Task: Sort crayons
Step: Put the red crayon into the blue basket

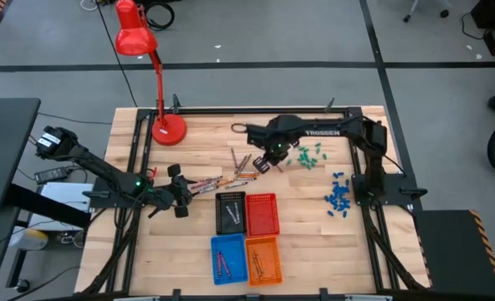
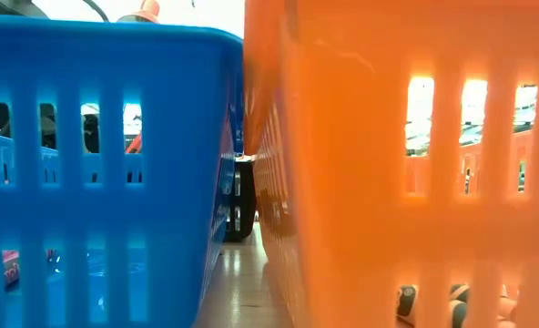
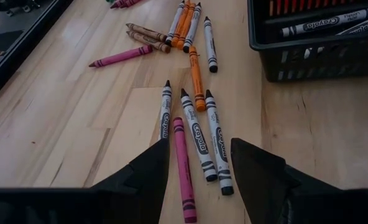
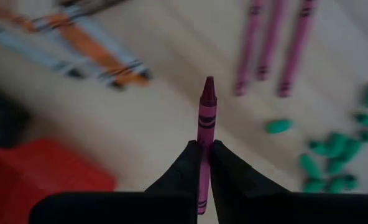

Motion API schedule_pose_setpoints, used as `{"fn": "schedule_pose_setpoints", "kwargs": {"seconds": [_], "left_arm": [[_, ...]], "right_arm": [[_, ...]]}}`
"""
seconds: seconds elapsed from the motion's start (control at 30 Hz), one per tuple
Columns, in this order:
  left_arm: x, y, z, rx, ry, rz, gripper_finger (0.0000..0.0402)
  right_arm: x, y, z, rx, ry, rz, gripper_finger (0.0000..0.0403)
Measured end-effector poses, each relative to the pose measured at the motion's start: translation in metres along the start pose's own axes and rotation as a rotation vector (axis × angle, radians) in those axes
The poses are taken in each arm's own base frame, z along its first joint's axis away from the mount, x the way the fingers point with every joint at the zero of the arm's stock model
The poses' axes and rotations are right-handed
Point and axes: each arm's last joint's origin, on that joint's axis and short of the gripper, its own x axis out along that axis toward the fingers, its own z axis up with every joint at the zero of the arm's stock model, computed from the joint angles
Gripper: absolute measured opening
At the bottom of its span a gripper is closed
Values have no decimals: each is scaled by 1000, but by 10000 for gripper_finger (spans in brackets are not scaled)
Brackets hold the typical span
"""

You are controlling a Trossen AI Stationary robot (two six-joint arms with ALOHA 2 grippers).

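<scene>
High view: the worktop (image 1: 314,201) carried four baskets near its front middle: black (image 1: 230,212), red (image 1: 262,214), blue (image 1: 228,258), orange (image 1: 262,259).
Crayons: a loose scatter (image 1: 231,178) lay between the two arms, just behind the black and red baskets; a few more lay inside the blue and orange baskets.
Right claw (image 4: 204,149): clamped together on a magenta crayon (image 4: 206,118), tip pointing forward, held above the worktop near three more magenta crayons (image 4: 271,46) and the green pieces (image 4: 333,152).
Left claw (image 3: 199,163): fingers apart, low over a pink crayon (image 3: 184,168) and three white-wrapped ones (image 3: 199,134), beside the black basket.
Blue pieces (image 1: 339,196): heaped near the right arm's base.
Lamp (image 1: 139,50): red, standing at the back left of the worktop.
Low view: the blue and orange basket walls filled most of the view, close up.
</scene>
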Motion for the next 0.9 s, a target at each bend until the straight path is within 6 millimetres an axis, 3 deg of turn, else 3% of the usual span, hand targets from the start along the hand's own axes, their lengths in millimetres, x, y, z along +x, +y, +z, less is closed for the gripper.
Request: {"fn": "schedule_pose_setpoints", "kwargs": {"seconds": [0.43, 0.9], "left_arm": [[0, 0, 0, -4, 0, 0, 185], [0, 0, 0, -5, -1, -1, 185]], "right_arm": [[-1, 74, -47, -3, -58, 178, 30], [-8, 128, -85, 17, -191, 369, 30]]}}
